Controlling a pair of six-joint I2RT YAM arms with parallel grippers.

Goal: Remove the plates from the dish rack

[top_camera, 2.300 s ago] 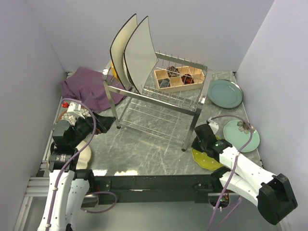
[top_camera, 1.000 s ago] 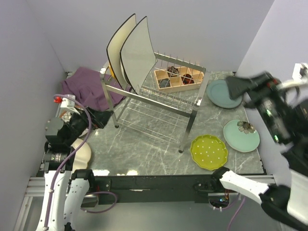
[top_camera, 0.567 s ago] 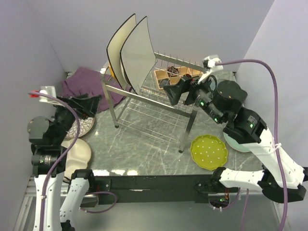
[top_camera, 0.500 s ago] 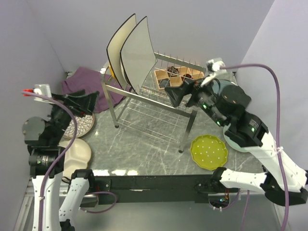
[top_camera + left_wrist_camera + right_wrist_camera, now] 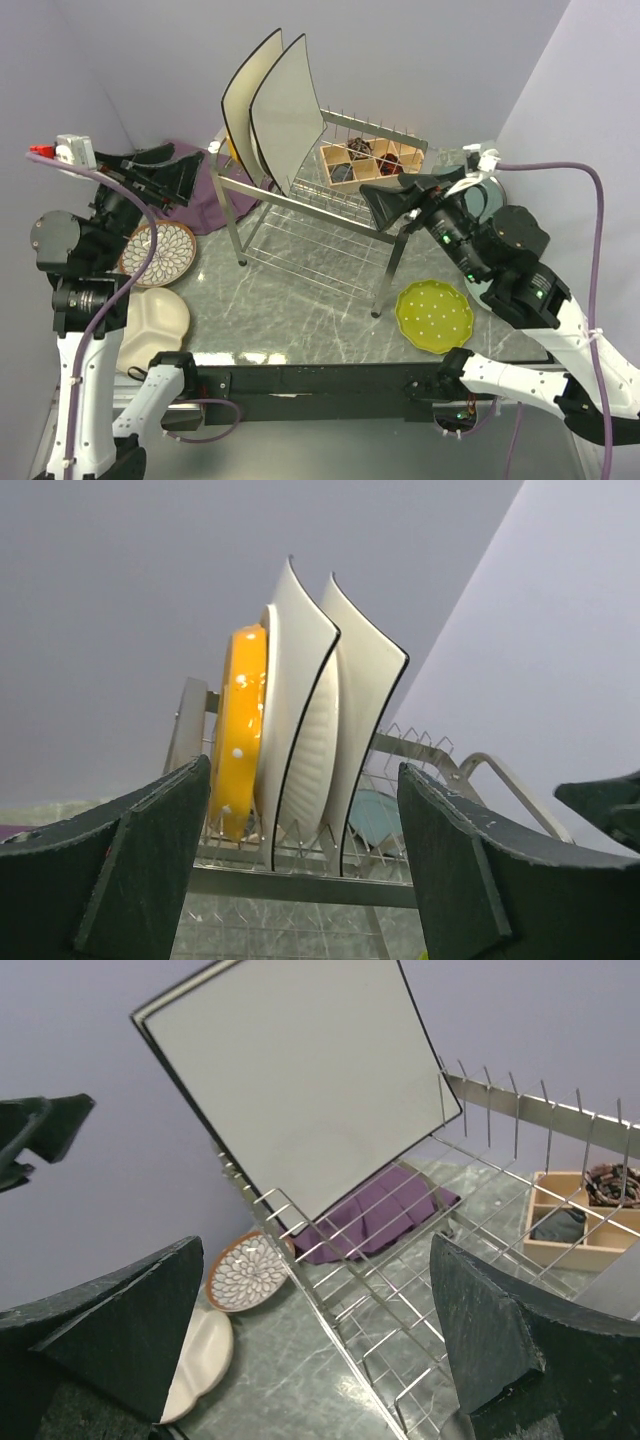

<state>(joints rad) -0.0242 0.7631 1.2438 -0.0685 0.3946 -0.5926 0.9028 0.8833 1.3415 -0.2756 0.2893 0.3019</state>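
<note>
Silver metal wire-and-tube dish rack (image 5: 320, 215) stands on tall legs mid-table, angled. At its left end two large cream square plates (image 5: 275, 110) are upright in the tines, leaning side by side. The left wrist view shows a round orange plate with white dots (image 5: 240, 745) standing tight against the outer one, and a round cream one between the two, so at least four are left to unload. The rest of the tine rows look bare. A crumpled purple cloth (image 5: 205, 195) lies back left. Already out and flat on the marble: a yellow-green dotted round plate (image 5: 435, 315) near the rack's front right leg, a cream plate (image 5: 155, 325) at the near left edge, and a brown-rimmed patterned plate (image 5: 160, 250) just behind it. A teal-grey plate (image 5: 372, 818) shows only as a sliver through the wires. My estimate is a bit past halfway. A wooden compartment box (image 5: 370, 160) sits behind the rack. The left gripper (image 5: 302, 770) is raised at the rack's left, its fingers spread wide and carrying nothing, aimed at the plate edges. The right gripper (image 5: 315, 1245) is likewise spread and bare, facing the square plates across the tines. The right arm hides the table's far right side. The plate feet in the tines are hard to make out.
</note>
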